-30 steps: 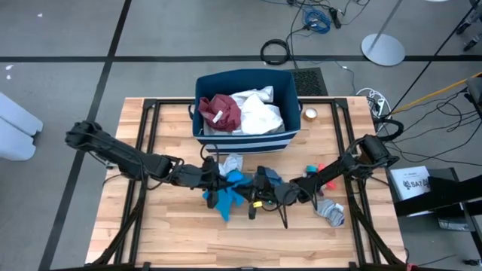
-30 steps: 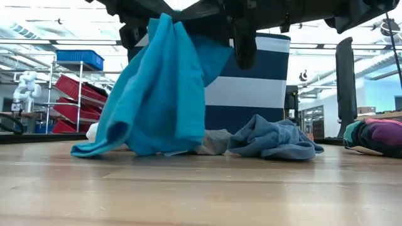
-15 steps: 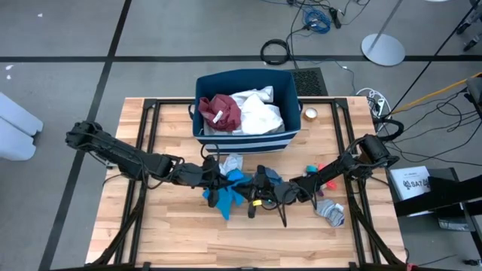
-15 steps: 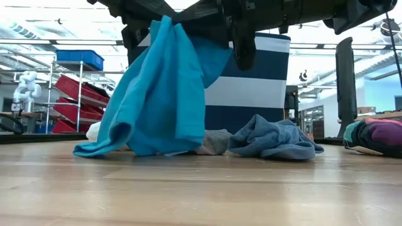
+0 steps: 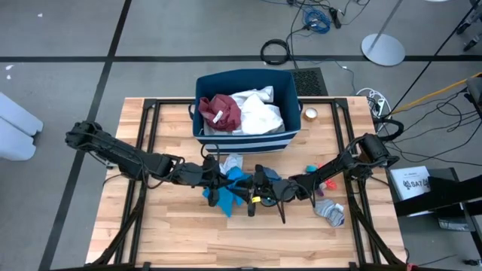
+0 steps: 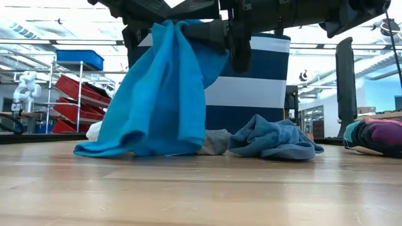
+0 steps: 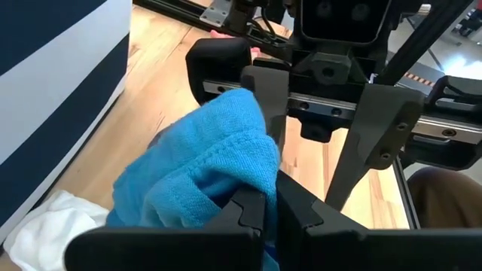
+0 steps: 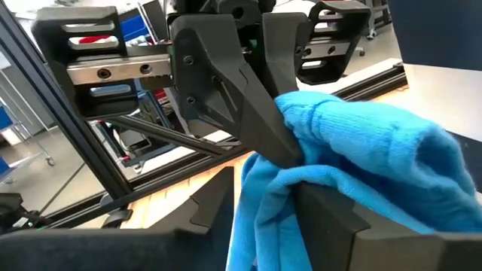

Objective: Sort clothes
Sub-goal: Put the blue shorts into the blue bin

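Blue garment (image 6: pixel 160 94) hangs over the wooden table (image 6: pixel 201 188), left jaws clenched on it, right jaws parted.

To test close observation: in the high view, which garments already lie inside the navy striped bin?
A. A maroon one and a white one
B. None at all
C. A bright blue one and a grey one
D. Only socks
A: the bin holds a maroon garment beside a white garment; the bright blue garment is outside it, over the table.
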